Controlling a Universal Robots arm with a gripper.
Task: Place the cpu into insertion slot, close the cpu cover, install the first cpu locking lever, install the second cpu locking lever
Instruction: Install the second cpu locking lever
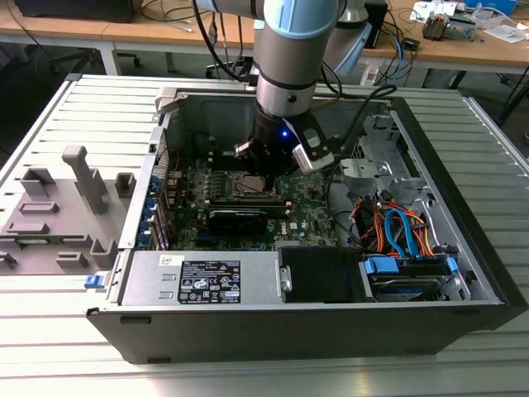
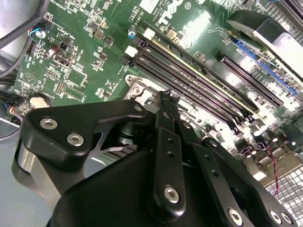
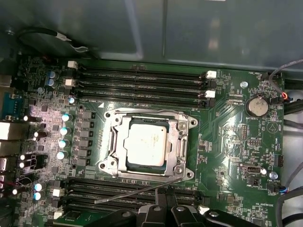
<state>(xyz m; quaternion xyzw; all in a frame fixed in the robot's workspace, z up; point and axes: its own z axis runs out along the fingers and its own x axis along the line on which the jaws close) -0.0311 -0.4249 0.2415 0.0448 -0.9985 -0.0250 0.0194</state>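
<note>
The claw, fingers pinched together and gripping nothing visible, hangs inside the open computer case. Just beyond its tips in the first wrist view, the cpu sits in the insertion slot, framed by the cpu cover, with one thin locking lever lying loose between cover and claw.

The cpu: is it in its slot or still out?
In. In the first wrist view the cpu lies flat inside the slot, with the cover framing it.
</note>
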